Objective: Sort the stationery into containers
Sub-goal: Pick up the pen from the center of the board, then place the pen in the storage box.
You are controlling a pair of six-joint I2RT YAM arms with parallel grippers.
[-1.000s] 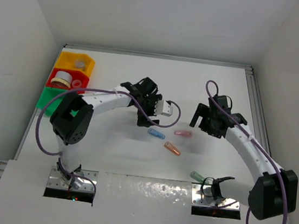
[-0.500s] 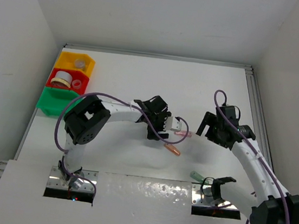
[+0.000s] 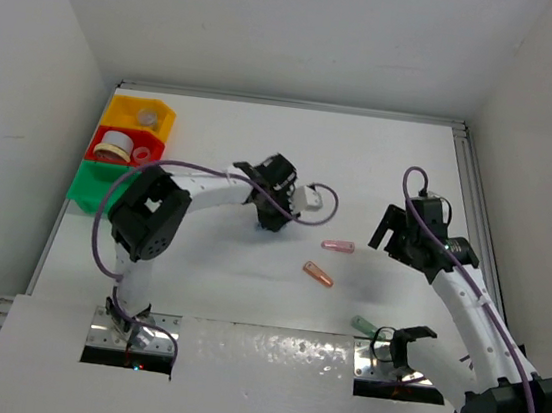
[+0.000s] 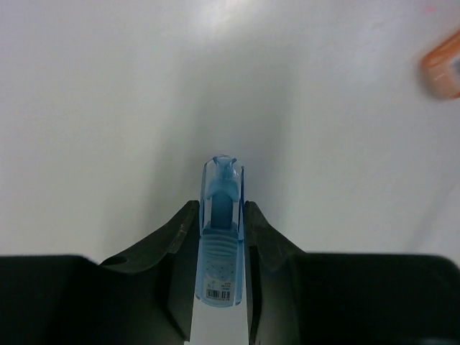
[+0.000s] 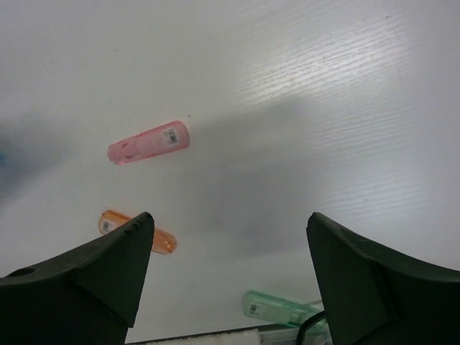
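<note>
My left gripper is shut on a blue capsule-shaped piece, which sticks out past the fingertips above the white table. From above, that gripper hangs at mid-table and hides the blue piece. A pink capsule and an orange capsule lie loose to its right. My right gripper is open and empty just right of the pink one; the orange one shows beside its left finger. The containers stand at far left: yellow-orange, red, green.
A green capsule lies by the right arm's base, also visible as a green capsule low in the right wrist view. The red bin holds tape rings; the yellow-orange bin holds a small clear pot. A raised rail borders the table's right side.
My left gripper dropped over the blue capsule, shut on it, and drew back up and left with it. The right arm shifted slightly to the right, still open.
</note>
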